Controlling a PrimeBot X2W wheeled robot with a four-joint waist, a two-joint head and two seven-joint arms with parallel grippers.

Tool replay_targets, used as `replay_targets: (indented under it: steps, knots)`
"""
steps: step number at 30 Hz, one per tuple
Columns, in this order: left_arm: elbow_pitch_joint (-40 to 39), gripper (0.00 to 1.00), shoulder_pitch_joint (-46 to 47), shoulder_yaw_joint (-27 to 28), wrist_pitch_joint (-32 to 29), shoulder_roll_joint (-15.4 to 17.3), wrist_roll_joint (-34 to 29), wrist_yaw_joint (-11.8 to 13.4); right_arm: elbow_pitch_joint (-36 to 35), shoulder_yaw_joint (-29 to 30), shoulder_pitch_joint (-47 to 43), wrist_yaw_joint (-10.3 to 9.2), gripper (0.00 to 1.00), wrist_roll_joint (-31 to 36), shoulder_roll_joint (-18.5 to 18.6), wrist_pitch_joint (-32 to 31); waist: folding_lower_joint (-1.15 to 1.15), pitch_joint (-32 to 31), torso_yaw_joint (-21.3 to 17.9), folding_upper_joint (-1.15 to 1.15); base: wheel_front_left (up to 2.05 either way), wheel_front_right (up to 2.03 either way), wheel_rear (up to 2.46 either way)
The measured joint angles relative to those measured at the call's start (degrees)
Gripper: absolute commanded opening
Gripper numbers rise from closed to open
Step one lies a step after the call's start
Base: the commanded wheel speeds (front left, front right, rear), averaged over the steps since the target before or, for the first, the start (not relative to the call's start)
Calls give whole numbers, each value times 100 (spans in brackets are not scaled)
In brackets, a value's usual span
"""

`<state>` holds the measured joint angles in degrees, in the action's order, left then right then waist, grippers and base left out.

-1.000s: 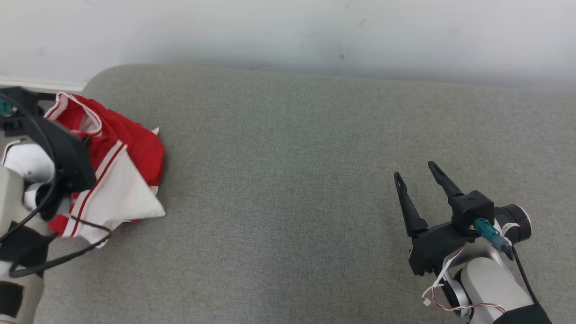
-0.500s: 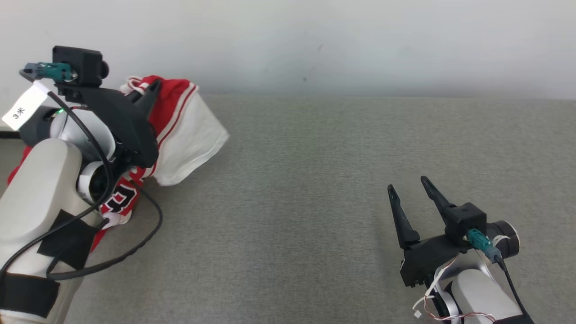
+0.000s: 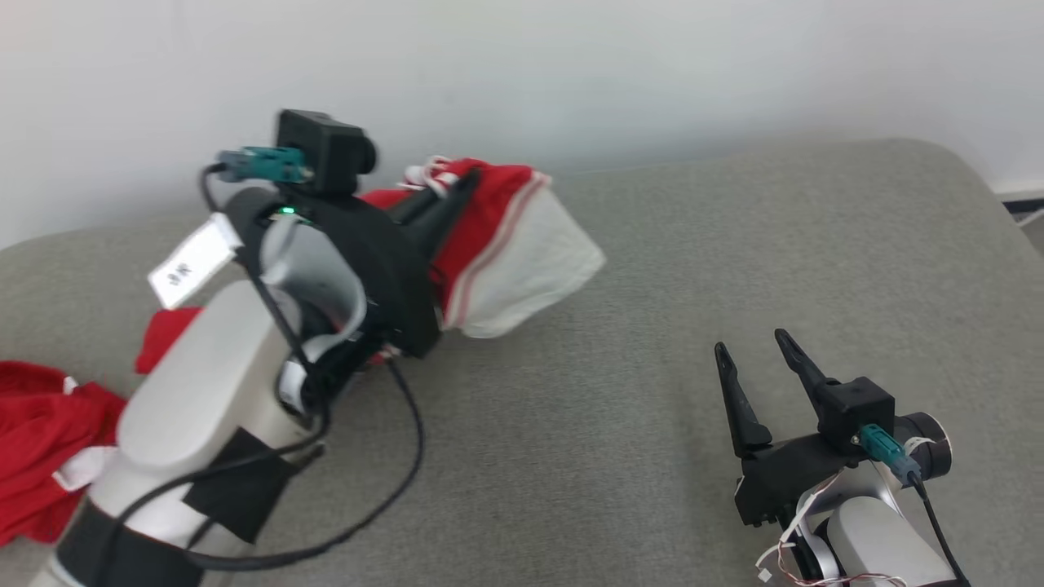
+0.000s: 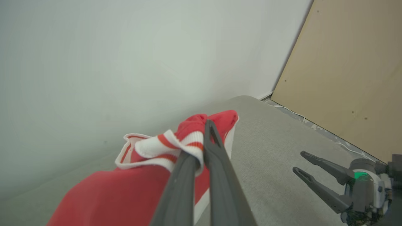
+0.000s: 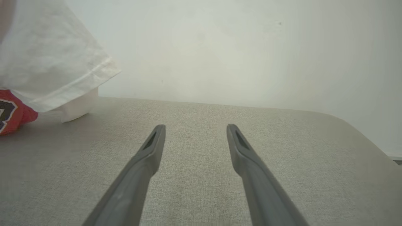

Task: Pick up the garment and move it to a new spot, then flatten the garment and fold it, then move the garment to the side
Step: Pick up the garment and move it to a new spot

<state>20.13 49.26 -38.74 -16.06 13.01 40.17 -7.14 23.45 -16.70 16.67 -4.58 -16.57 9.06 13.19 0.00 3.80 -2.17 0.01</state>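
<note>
Head view, nearest first: the right gripper (image 3: 750, 341) sits low at about 4 o'clock, just over the grey cushion (image 3: 571, 456). Its two dark fingers (image 3: 738, 391) are spread wide apart with nothing between them. The right wrist view agrees: the right gripper (image 5: 195, 126) is released, with bare cushion (image 5: 201, 188) showing through the gap.

At 8 o'clock some loose red cloth (image 3: 33, 432) lies on the cushion, beside the pale left forearm (image 3: 204, 391). I cannot tell whether it belongs to the same piece.

Further in, toward 11 o'clock, the left gripper (image 3: 465, 181) is clenched on the garment (image 3: 522, 236), a red jersey with white panels and striped trim. The garment is lifted, and its white part hangs out toward 1 o'clock above the cushion.

In the left wrist view the left gripper (image 4: 201, 138) pinches the striped ribbed edge of the garment (image 4: 141, 188), fingers pressed together on it. The open right gripper (image 4: 298, 161) is well apart at 4 o'clock.

Behind everything are a plain pale wall (image 3: 571, 65) and a tan panel (image 4: 345, 78).
</note>
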Motion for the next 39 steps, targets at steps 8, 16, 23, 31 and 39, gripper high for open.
replay_targets:
  steps: [8, 16, 23, 31, 39]
  knots:
    - [-257, 0, -175, -553, 131, -505, 103, 0, -2, 30, 9, -2, 100, -5, -3, 44, 0, 90, -445, 0, 0, 0, 0]
    - [-209, 0, -351, -994, 199, -886, 115, 0, -67, 52, 15, -4, 100, -7, -15, 51, 0, 202, -603, 0, 0, 0, 0]
    - [371, 0, -893, -1430, 337, -959, 170, 0, -119, 57, 30, -45, 100, -7, -52, 75, 0, 346, -707, 0, 0, 0, 0]
    - [1103, 0, -1135, -1814, 594, -980, 428, 0, -121, 71, 160, -45, 100, -5, -59, 93, 0, 491, -809, 0, 0, 0, 0]
    - [1263, 100, -1033, -2131, 808, -1017, 598, 0, -102, 123, 159, -47, 100, -5, -59, 96, 0, 531, -726, 0, 0, 0, 0]
